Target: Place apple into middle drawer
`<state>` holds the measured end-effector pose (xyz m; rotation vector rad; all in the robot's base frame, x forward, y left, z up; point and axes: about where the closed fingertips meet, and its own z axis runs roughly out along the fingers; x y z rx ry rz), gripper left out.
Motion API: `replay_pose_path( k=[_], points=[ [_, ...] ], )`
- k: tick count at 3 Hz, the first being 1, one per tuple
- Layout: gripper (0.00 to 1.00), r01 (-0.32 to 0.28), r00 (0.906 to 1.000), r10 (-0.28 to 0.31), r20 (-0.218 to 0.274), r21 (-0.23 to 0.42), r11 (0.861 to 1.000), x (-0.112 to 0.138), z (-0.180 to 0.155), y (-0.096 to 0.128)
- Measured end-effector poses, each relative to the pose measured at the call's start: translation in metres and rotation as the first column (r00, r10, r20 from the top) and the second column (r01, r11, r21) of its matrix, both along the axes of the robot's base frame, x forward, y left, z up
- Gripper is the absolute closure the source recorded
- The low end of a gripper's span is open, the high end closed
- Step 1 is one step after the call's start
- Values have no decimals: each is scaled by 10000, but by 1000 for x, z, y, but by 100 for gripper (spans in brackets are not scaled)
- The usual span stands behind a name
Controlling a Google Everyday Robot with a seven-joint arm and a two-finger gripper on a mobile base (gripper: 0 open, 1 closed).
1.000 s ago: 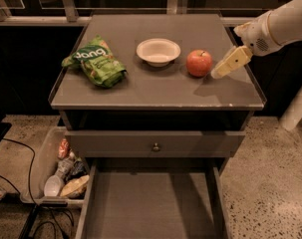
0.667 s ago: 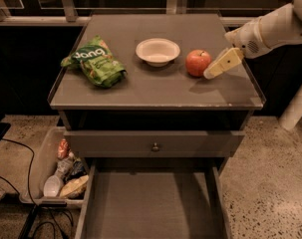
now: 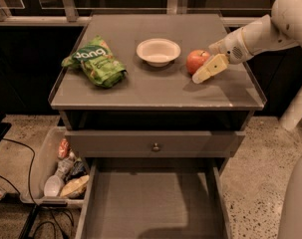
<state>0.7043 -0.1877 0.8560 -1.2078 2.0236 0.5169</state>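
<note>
The small red apple sits on the cabinet top, right of the white bowl. My gripper comes in from the right on a white arm and is right against the apple's front right side, low over the top. The middle drawer is pulled out at the bottom of the view, with a bare grey floor and thin side walls, and nothing lies in it.
A white bowl and a green snack bag lie on the cabinet top. A shut drawer front with a round knob sits above the open drawer. A bin of packaged items stands on the floor at left, with cables nearby.
My gripper has moved left and slightly down, closing the gap to the apple's right side. The apple, bowl and bag have not moved.
</note>
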Motion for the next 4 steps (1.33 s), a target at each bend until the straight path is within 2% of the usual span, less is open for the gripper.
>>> replay_pose_path(
  k=[1,2,4],
  points=[
    [0,-4,10000,4,-4,2,10000,0,0,0],
    [18,-5,10000,5,-5,2,10000,0,0,0],
    [64,-6,10000,6,-6,2,10000,0,0,0]
  ],
)
